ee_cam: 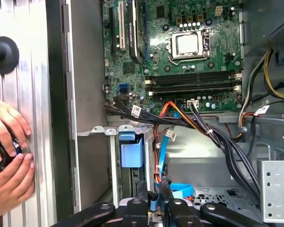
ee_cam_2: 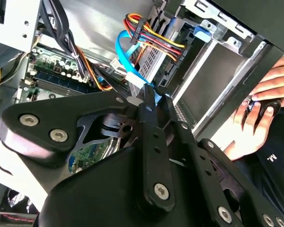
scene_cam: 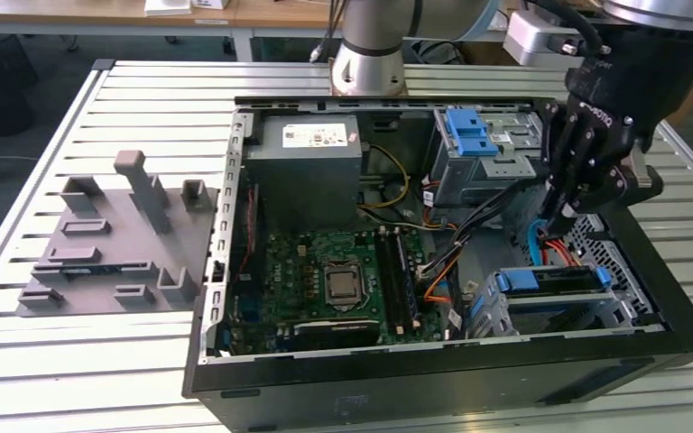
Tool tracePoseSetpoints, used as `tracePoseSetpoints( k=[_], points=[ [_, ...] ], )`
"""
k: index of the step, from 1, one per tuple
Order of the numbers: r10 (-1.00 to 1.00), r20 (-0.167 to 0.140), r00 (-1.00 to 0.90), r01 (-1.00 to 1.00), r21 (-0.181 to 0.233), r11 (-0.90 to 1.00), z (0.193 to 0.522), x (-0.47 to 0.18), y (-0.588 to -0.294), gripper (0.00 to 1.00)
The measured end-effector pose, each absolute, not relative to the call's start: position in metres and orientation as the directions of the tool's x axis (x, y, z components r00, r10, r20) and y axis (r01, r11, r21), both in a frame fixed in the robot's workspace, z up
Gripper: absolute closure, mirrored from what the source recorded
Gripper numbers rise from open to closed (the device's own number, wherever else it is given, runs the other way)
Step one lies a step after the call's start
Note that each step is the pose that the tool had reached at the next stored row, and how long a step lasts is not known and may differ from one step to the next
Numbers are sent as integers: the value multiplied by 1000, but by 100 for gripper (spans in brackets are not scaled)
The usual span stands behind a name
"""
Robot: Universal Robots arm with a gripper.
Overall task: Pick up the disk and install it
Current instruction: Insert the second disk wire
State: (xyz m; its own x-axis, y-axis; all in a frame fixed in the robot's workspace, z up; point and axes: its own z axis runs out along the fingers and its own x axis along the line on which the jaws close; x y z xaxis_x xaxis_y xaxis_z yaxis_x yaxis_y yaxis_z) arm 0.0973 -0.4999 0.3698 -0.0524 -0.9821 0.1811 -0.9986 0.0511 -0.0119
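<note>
**Gripper inside the open case, above the drive bays**

We see the gripper point(scene_cam: 559, 215) lowered into the open computer case point(scene_cam: 443, 379) on the exterior view's right, among the cables. Its black fingers point(ee_cam_2: 154, 101) draw close together around a light-blue cable point(ee_cam_2: 125, 59) in the second wrist view, but we cannot tell whether they pinch it. The disk point(scene_cam: 548, 281), in its blue carrier, sits in the lower drive bay near the case's front corner, below the gripper and apart from it. A person's hands point(ee_cam: 7, 156) hold a black device over the slatted table point(scene_cam: 33, 343) just outside the case wall.
</note>
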Motion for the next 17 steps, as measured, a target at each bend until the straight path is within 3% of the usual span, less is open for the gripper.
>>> tracePoseSetpoints(
  k=[2,6,12,17],
  points=[
    [-982,182,-52,-999,-12,51,366,98,-500,83],
    [-983,176,-53,-999,-12,51,363,98,-500,84],
    [-995,87,-52,-999,-7,52,362,98,-500,84],
    [-995,82,-52,-999,-7,52,361,98,-501,84]
  ],
)
